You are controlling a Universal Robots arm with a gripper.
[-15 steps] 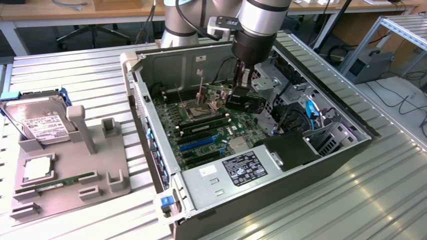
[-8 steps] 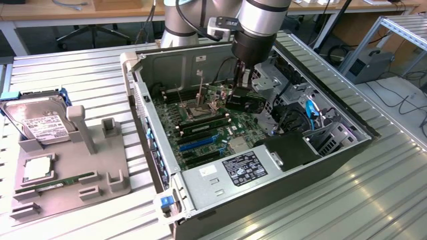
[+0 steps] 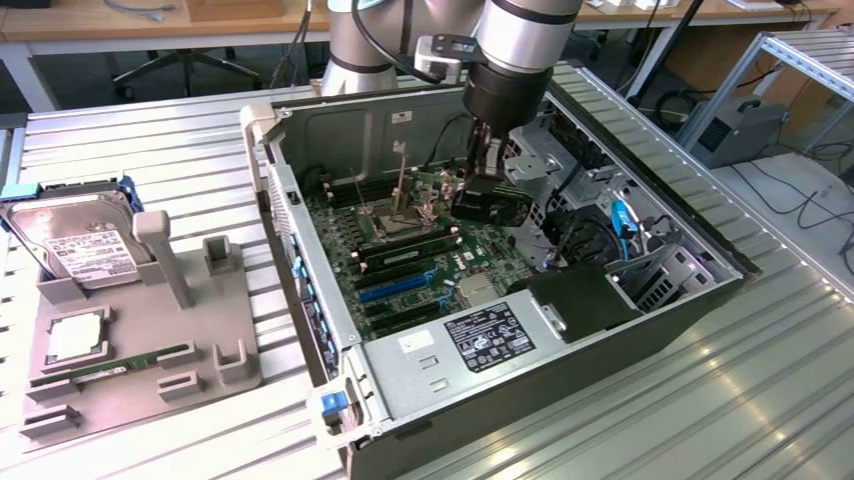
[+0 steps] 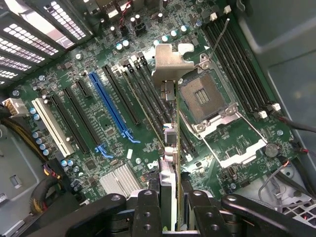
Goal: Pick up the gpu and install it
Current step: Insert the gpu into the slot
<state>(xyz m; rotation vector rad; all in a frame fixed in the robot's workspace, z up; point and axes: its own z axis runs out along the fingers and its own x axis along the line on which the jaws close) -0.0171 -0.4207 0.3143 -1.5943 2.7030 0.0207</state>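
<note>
While the black two-finger gripper [image 4: 170, 210] hangs inside the open dark tower computer case [image 3: 667, 310], its jaws stand partly closed, clamped on the gpu [image 4: 170, 143], a thin dark circuit card seen edge-on with a silver metal end bracket [image 4: 170, 61]. Card is held upright above the green motherboard [image 4: 98, 118], bracket end farthest from the fingers. Long blue expansion slot [image 4: 111, 108] lies at about 10 o'clock from the card in the wrist view; open silver CPU socket [image 4: 207, 98] at about 2 o'clock. Outside the case, at 9 o'clock in the exterior view, grey plastic parts holder [image 3: 134, 380] carries a boxy silver hard drive [image 3: 80, 245] and a narrow green memory stick [image 3: 114, 368].
</note>
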